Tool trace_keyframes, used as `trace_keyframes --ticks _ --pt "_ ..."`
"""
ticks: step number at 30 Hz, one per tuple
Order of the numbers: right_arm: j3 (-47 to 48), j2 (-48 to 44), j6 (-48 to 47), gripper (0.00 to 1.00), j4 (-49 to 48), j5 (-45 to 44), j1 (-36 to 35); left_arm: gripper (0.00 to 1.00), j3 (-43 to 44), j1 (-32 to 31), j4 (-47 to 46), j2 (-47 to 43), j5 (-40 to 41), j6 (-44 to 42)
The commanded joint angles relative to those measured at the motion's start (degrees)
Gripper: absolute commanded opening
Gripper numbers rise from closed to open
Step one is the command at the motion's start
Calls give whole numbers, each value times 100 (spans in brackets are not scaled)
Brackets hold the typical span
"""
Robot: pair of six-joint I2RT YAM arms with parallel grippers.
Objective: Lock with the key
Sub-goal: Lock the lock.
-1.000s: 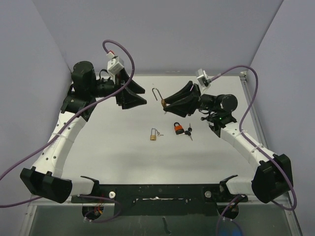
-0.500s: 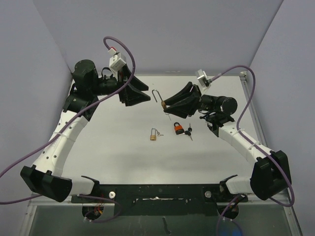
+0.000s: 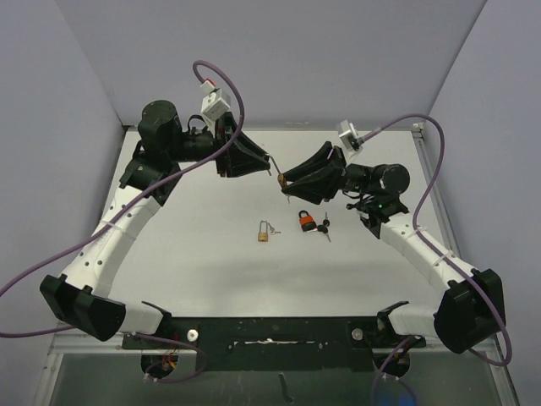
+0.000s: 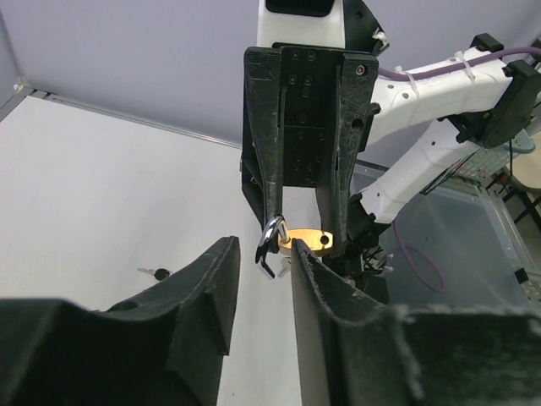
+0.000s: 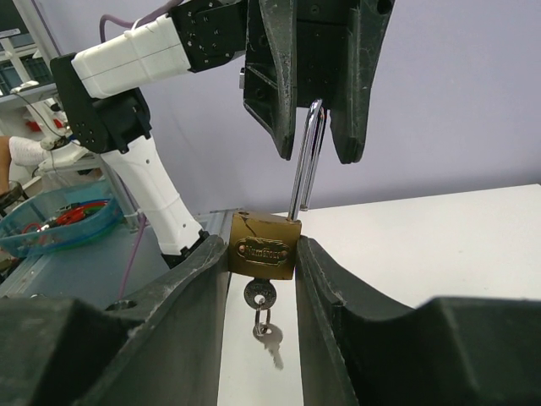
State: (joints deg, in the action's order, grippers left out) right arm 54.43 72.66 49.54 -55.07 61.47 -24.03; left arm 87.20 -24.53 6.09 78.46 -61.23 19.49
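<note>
The left gripper (image 3: pixel 265 161) has swung right, its jaws narrowing but apart around the shackle (image 5: pixel 304 156). The right gripper (image 3: pixel 282 179) clamps the brass padlock (image 5: pixel 264 247), key (image 5: pixel 259 294) inserted. Pressing it shut seems next.

A small brass padlock (image 3: pixel 265 231) lies near the middle of the white table (image 3: pixel 194 254). Near it, at its 2 o'clock, lies an orange padlock (image 3: pixel 304 223), with dark-headed keys (image 3: pixel 325 228) just beside that one at 3 o'clock. A blue basket (image 5: pixel 59 222) sits beyond the table edge.
</note>
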Motion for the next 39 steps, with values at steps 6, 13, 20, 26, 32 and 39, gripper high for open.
trace_keyframes --ticks 6,13,20,26,32,39 --pt "52 -270 -523 0 479 -360 3 9 321 -128 -354 -15 -62 146" --pt "77 -396 -889 0 919 -463 -46 2 371 -166 -296 -8 3 161" --pt "227 -638 -1511 28 1907 -669 -154 0 758 -209 631 70 137 -259" --pt "541 -982 -2465 62 3241 -1000 -344 0 1162 -230 1260 102 71 -635" --pt "616 -1231 -2807 65 3685 -1342 -346 0 1470 -427 1997 27 440 -1226" --pt "835 -1192 -2946 62 3810 -1464 -396 0 1784 -912 2650 69 1244 -1884"
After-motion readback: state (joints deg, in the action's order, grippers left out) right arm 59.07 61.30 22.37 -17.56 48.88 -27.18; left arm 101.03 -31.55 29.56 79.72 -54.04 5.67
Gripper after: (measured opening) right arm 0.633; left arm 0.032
